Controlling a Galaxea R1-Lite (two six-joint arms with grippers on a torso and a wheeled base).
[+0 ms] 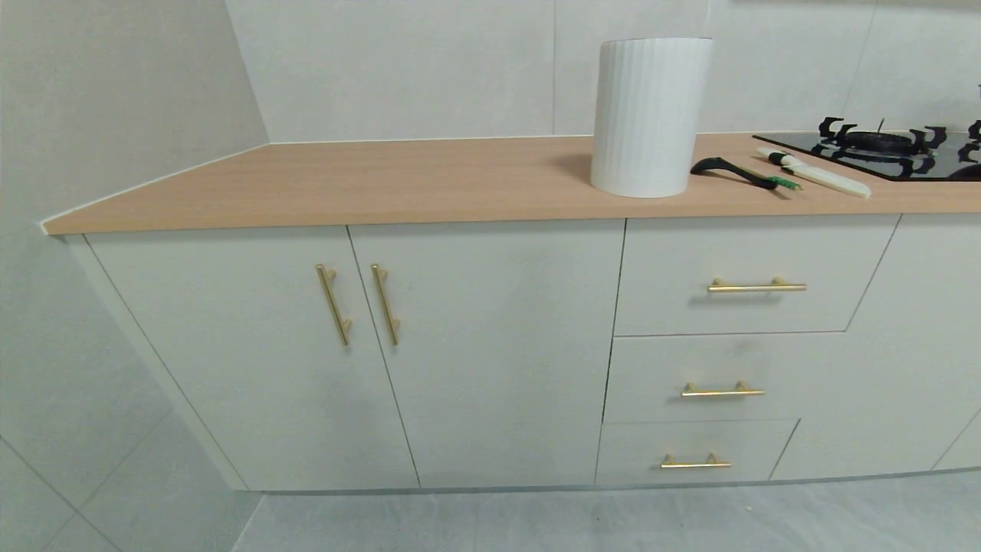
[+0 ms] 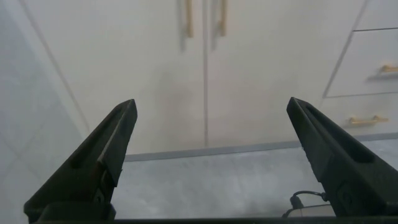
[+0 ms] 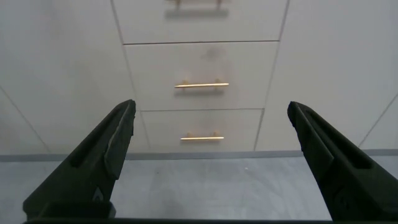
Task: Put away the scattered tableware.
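Note:
A tall white ribbed holder (image 1: 650, 115) stands on the wooden counter (image 1: 345, 180). Just to its right lie a black ladle (image 1: 732, 172), a thin green-tipped utensil (image 1: 775, 181) and a white knife with a dark band (image 1: 814, 172). My left gripper (image 2: 211, 115) hangs low before the double cabinet doors (image 2: 205, 62), open, with nothing between its fingers. My right gripper (image 3: 211, 118) is low too, facing the drawers (image 3: 202, 74), and it is open and holds nothing.
A black gas hob (image 1: 881, 149) sits at the counter's right end. Below are two doors with gold handles (image 1: 356, 303) and three drawers (image 1: 736, 287). A tiled wall (image 1: 92, 153) closes the left side. Grey floor (image 1: 613, 521) lies in front.

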